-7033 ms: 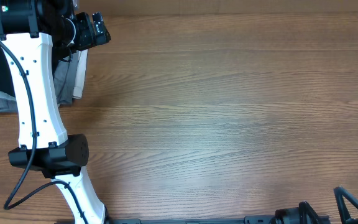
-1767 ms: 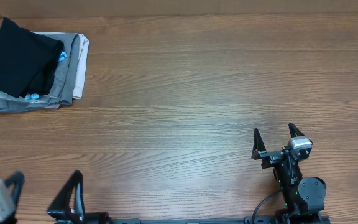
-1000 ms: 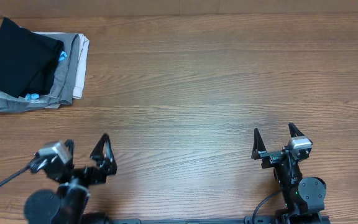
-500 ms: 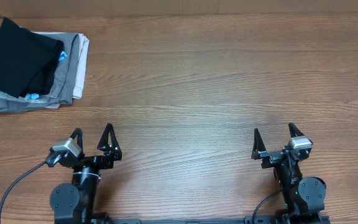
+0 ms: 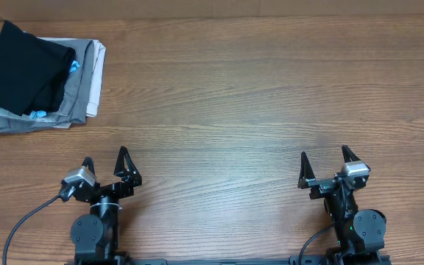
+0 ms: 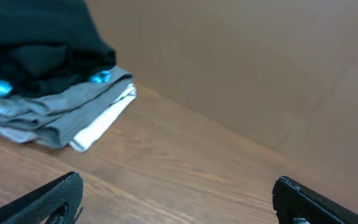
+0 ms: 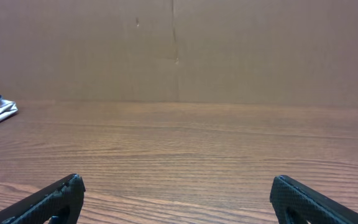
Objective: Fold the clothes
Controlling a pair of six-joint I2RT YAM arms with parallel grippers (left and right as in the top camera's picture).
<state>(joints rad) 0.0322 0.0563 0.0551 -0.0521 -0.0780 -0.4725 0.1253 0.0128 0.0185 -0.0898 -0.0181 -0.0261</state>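
A: What takes up most of the view?
B: A wooden table (image 5: 271,88), brown with the grain running side to side. In both wrist views a plain brown wall (image 7: 229,50) stands behind its far edge

A: And where is the shirt?
B: The black shirt (image 5: 17,70) is at the far left corner of the table, lying bunched on top of a stack of folded grey and white garments (image 5: 83,85). From overhead it is cut off by the left edge of the picture. It covers most of the stack, with only the right and near edges of the stack showing beneath it

A: Are the arms near it?
B: No, both are at the near edge, well apart from the pile. The left gripper (image 5: 106,158) has its jaws spread wide with nothing between them, pointing over bare wood towards the pile. The right gripper (image 5: 323,154), far over on the other side, is spread just as wide and also holds nothing

A: Anything smaller?
B: A few light-blue bits (image 5: 74,66) peek out where the shirt meets the grey cloth
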